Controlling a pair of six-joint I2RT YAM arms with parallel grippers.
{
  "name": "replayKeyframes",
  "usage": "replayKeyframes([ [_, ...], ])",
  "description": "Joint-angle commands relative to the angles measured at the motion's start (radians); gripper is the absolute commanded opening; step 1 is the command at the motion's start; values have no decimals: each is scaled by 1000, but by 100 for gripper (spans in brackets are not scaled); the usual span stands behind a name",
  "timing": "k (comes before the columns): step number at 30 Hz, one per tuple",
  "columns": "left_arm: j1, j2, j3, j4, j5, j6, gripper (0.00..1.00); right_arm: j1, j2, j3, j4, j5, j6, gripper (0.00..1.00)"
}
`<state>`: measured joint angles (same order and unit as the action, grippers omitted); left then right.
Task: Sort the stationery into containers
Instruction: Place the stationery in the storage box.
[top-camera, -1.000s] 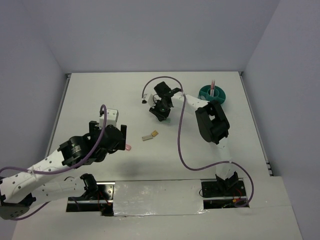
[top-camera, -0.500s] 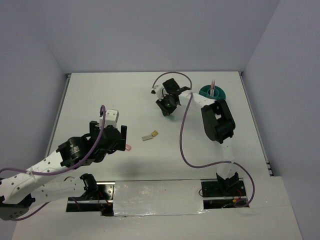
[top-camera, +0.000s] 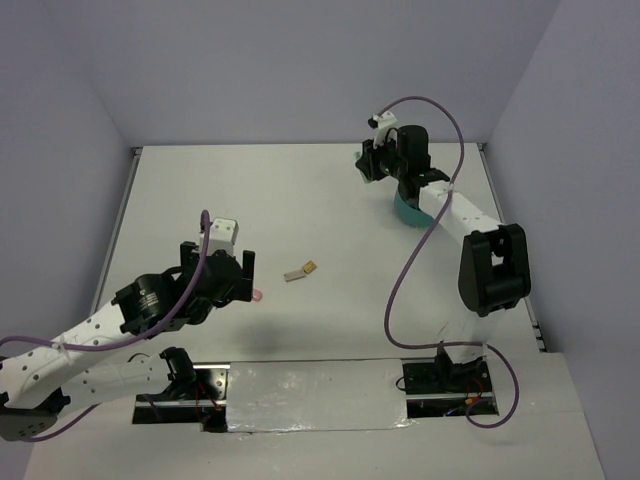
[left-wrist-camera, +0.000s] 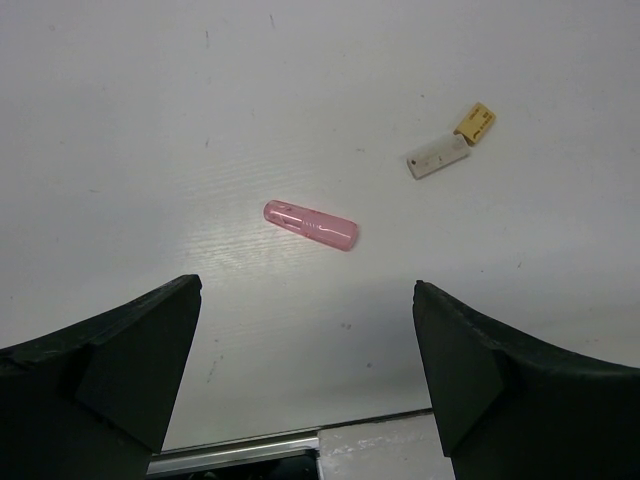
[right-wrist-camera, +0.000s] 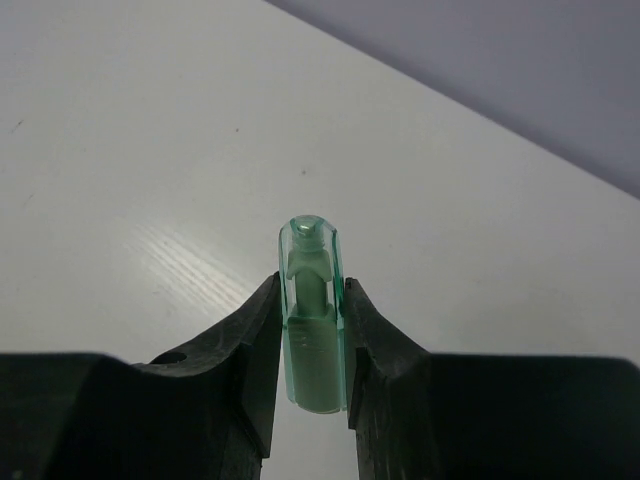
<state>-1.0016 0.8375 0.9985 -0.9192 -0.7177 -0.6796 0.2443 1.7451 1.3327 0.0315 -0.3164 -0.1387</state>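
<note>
The right arm (top-camera: 455, 212) hangs above the teal cup (top-camera: 404, 211), the pink capsule (top-camera: 258, 295) lying by the left jaws

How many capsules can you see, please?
2: pink capsule on the table by the left fingers; green capsule between the right fingers. Others may be hidden.

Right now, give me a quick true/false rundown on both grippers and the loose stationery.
1. The right gripper is shut on the mint-green capsule. True.
2. The left gripper holds the pink capsule. False: its jaws are open, and the capsule lies on the table.
3. The grey-tan block sits in the teal cup. False: it lies on the table.
4. The pink capsule and the grey-tan block lie apart. True.
</note>
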Motion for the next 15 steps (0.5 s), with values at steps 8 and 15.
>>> replayKeyframes([
  [8, 3, -15, -12, 36, 24, 41, 99, -128, 12, -3, 203, -113, 19, 0],
  [15, 3, -9, -12, 37, 32, 46, 99, -160, -176, -141, 390, -80, 167, 0],
])
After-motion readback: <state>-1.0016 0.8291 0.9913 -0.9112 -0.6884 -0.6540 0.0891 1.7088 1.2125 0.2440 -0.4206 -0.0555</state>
